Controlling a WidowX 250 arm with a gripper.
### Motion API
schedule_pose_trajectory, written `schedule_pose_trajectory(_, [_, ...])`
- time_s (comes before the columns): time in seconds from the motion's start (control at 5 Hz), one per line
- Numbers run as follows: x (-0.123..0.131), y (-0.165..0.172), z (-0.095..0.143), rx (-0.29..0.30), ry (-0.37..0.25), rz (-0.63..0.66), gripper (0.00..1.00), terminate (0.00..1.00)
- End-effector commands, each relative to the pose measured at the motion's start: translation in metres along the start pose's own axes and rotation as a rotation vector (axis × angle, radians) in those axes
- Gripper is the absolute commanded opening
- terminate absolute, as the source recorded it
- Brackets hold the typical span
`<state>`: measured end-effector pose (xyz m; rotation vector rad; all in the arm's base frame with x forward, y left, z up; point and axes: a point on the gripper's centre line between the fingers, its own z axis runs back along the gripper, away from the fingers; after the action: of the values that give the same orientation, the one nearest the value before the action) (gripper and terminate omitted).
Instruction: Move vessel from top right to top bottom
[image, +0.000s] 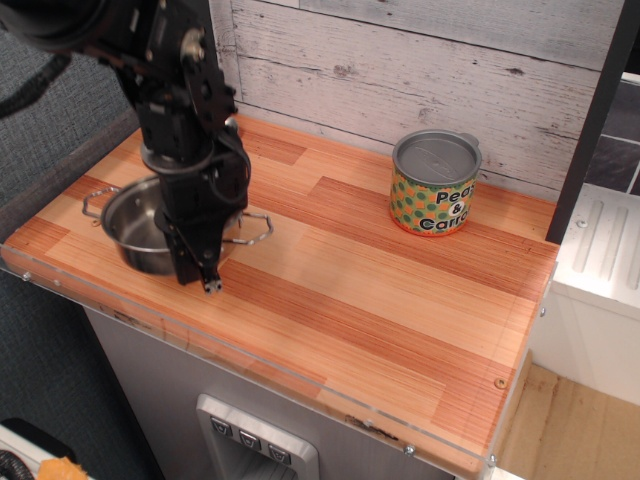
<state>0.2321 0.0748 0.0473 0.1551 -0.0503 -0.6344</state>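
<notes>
Black arm reaching down from the upper left of the frame, wrist near vertical, pincer (203, 272) pointing downward at left centre; jaws nearly closed.

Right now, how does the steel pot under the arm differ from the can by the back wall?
The pot is bare shiny steel; the can wears a green-and-orange dotted label.
The pot is open-topped and low, with wire loop handles; the can is taller, handle-free and closed by a grey lid.
The end effector covers the pot's right side; the can stands alone.
Both are round and upright, the can on the wooden counter, the pot held just above it.
</notes>
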Motion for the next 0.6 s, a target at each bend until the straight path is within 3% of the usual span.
schedule_pose_trajectory(0.0, [0.038, 0.022, 0.016, 0.099, -0.050, -0.078, 0.00, 0.00])
schedule_pose_trajectory(0.2, [0.058, 0.034, 0.014, 0.137, -0.103, -0.103, 0.00, 0.00])
schedule_pose_trajectory(0.4, [0.078, 0.046, 0.006, 0.153, -0.116, -0.134, 0.00, 0.00])
